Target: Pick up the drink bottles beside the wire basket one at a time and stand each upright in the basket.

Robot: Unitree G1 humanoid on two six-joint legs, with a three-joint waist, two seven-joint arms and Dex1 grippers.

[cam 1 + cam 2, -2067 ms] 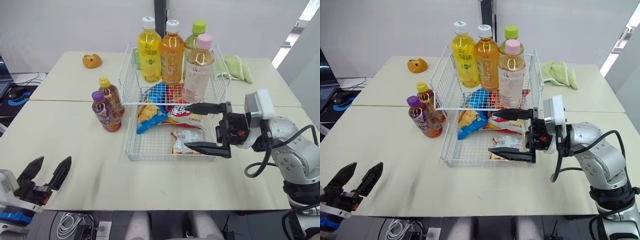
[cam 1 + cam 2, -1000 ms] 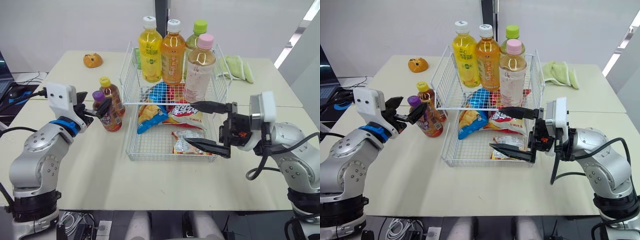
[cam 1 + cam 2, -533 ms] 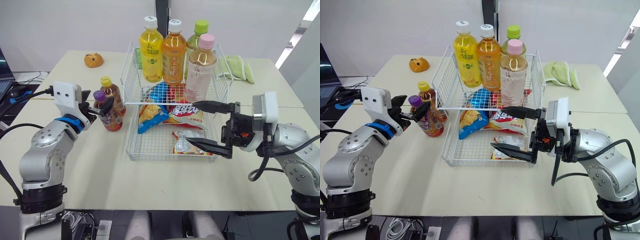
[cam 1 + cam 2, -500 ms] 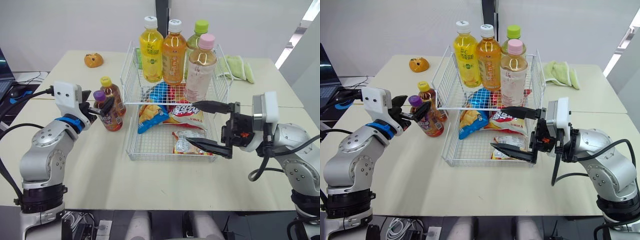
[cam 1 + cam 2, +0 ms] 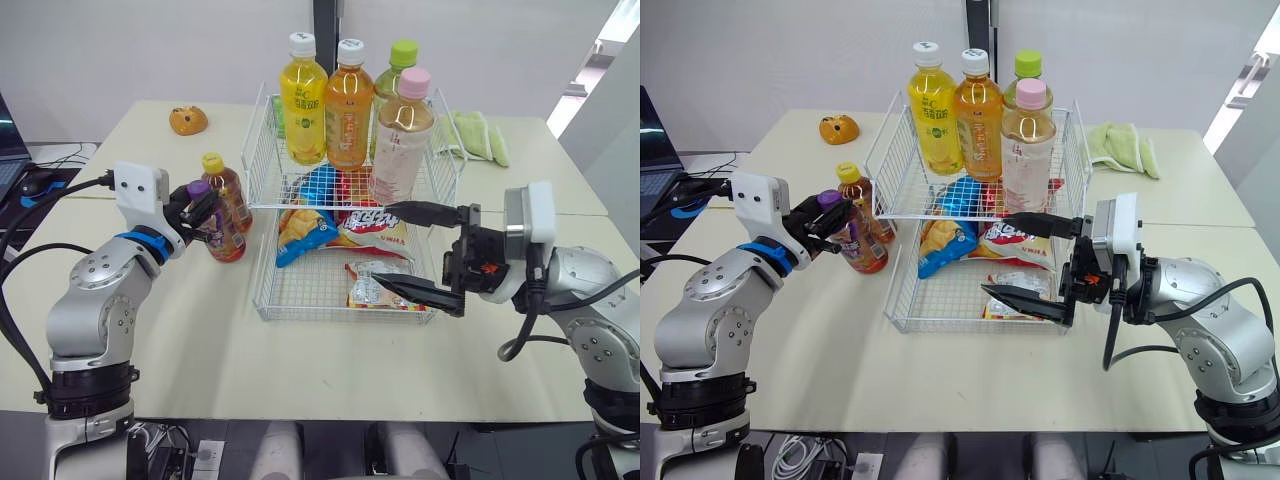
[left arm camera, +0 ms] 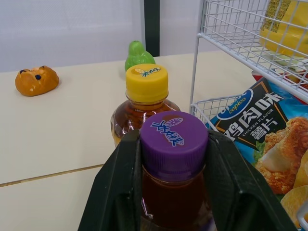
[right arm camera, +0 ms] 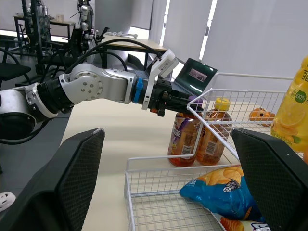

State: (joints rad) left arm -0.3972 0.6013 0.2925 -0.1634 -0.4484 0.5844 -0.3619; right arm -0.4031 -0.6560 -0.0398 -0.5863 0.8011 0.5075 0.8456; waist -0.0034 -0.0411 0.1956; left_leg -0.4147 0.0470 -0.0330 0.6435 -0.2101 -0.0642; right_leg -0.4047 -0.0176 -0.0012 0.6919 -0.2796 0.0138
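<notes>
Purple plastic caps the small tea bottle, the purple-capped bottle (image 6: 173,139), that the left gripper (image 5: 203,204) has hold of. Its black jaws pinch the bottle's neck and cap from both sides. The bottle stands on the surface (image 5: 200,335), just beside the left wall of the wire basket (image 5: 330,317), and it is not lifted yet. The yellow-capped bottle (image 5: 236,203) stands close behind it. Four tall bottles (image 5: 346,105) already stand upright on the top shelf of the basket. So I think most of the job is done, and these two small bottles are left. The purple one looks like the next to go in. The right gripper (image 5: 380,246) hangs over the front right of the basket, above the snack bags (image 5: 302,228). Its jaws are spread wide and hold nothing.
</notes>
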